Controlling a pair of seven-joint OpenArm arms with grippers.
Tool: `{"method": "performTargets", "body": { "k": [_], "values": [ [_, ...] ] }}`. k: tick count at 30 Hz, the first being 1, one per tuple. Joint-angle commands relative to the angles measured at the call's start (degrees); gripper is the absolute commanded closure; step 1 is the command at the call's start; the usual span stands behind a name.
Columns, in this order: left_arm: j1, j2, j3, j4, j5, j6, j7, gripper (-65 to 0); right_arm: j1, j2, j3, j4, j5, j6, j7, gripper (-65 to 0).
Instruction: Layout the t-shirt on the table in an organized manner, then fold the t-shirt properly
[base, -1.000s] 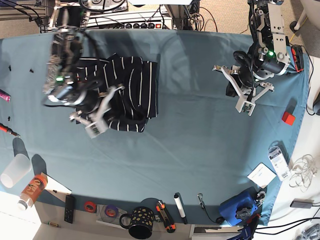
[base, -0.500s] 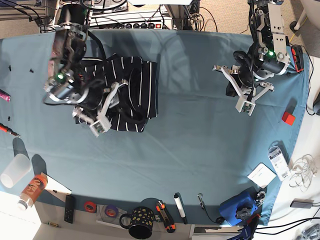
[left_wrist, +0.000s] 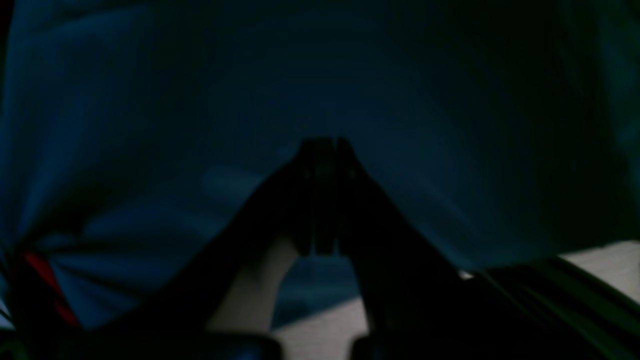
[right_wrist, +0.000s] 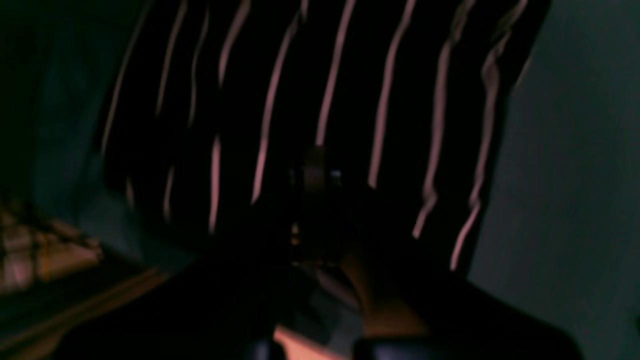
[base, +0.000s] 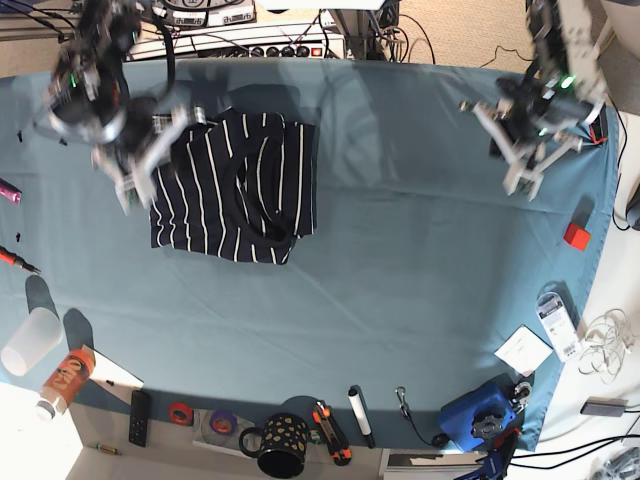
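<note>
Teal cloth is seen covering the counter (base: 400, 250) in the base view, where the t-shirt (base: 235, 190) lies folded at the far left part. Just left of it, the right end effector (base: 135, 180) is held above the cloth; the left end effector (base: 525, 170) hangs well apart. Mostly dim blue cloth is shown around the clenched left end effector (left_wrist: 324, 150) in the left wrist view. Striped fabric (right_wrist: 325, 100) is seen beyond the clenched, empty right end effector (right_wrist: 315, 175) in the right wrist view.
</note>
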Motion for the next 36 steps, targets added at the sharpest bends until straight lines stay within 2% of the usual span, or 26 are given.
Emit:
{"method": "performTargets", "body": {
  "k": [1, 6, 8, 17, 19, 24, 29, 31, 34, 36],
  "values": [
    [1.4, -0.5, -1.6, 1.6, -1.2, -0.1, 0.1, 0.0, -1.3, 0.5, 0.6, 1.8, 1.3, 0.5, 0.3, 0.0],
    [8.6, -0.5, -7.9, 4.2, -7.3, -3.1, 1.9, 0.0, -9.6, 0.5, 0.9, 3.7, 1.4, 1.1, 0.1, 0.0],
    [11.3, -0.5, -9.7, 4.7, -8.9, -3.2, 2.9, 0.0, -12.5, 0.5, 0.9, 3.6, 1.4, 1.1, 0.1, 0.0],
    [26.1, -0.2, -14.5, 4.8, -9.7, -3.3, 1.5, 0.0, -26.8, 0.5, 0.9, 3.6, 4.2, 5.4, 0.1, 0.0],
    [29.8, 0.3, -14.5, 4.8, -9.6, -5.4, 0.9, 0.0, -30.3, 0.5, 0.9, 3.6, 4.1, 7.0, 0.1, 0.0],
    [36.0, 3.5, -14.5, 4.1, -9.7, -9.3, -0.1, 0.0, -37.5, 0.5, 0.9, 3.4, 3.8, 7.0, 0.1, 0.0],
    [36.6, 8.3, -14.5, -1.7, -9.7, -13.6, -0.1, 0.0, -39.2, 0.6, 0.9, -2.4, 0.4, 7.0, 0.1, 0.0],
    [36.1, 9.3, -14.4, -5.7, -9.6, -13.7, -0.5, 0.0, -39.2, 1.2, 0.7, -7.1, -1.1, 7.0, 0.1, 0.0],
    [34.4, 9.3, -14.3, -12.8, -9.0, -13.7, -3.3, 0.0, -38.7, 4.4, -1.4, -14.8, -2.8, 7.0, 0.1, 0.0],
    [31.8, 9.3, -14.3, -18.2, -6.1, -13.7, -4.3, 0.0, -37.6, 6.8, -4.3, -20.2, -4.9, 7.0, 0.1, 0.0]
  ]
}}
